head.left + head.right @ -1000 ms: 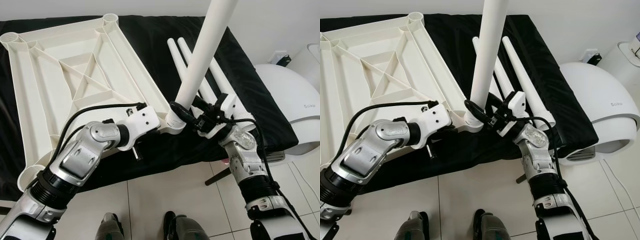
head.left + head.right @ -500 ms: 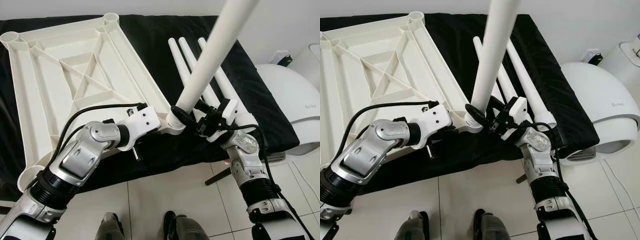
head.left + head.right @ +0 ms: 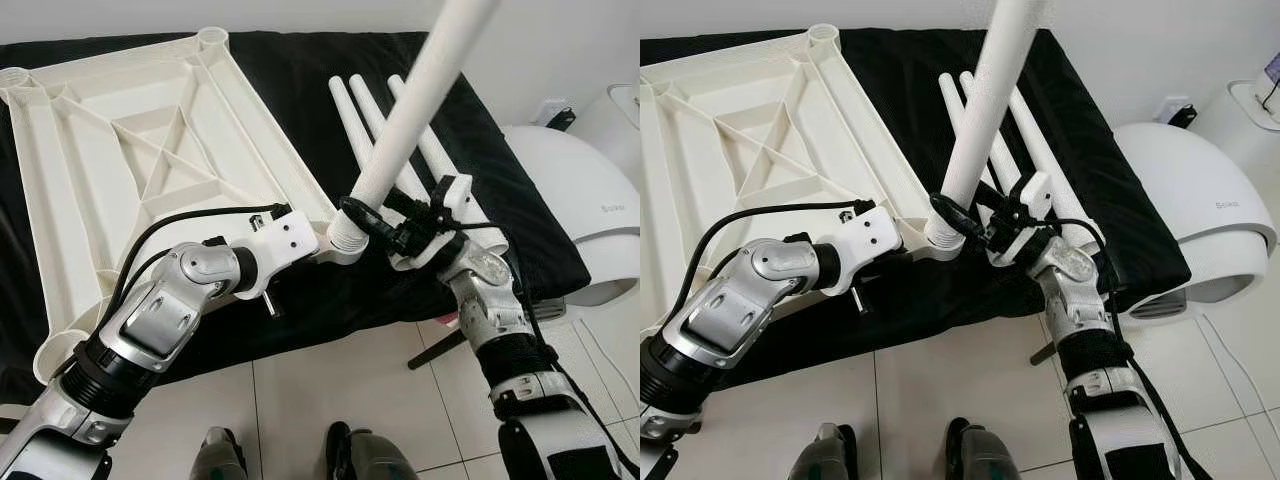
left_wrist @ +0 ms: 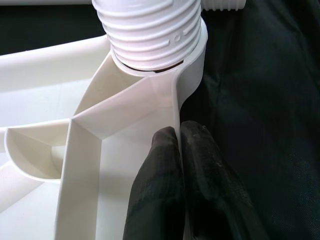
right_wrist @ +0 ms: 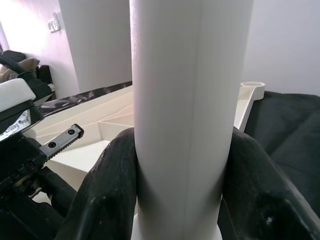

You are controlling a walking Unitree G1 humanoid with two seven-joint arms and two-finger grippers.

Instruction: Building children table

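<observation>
Your right end effector [image 3: 372,222] is clamped around the white table leg [image 3: 418,98], fingers [image 5: 107,192] hugging it low on the shaft while it stands tilted in the near corner socket [image 4: 152,37] of the upside-down tabletop [image 3: 130,150]. The left end effector [image 4: 177,137] is pinched together on the tabletop's edge rib right beside that socket. Three spare legs [image 3: 360,125] lie just beyond on the black cloth [image 3: 300,70].
</observation>
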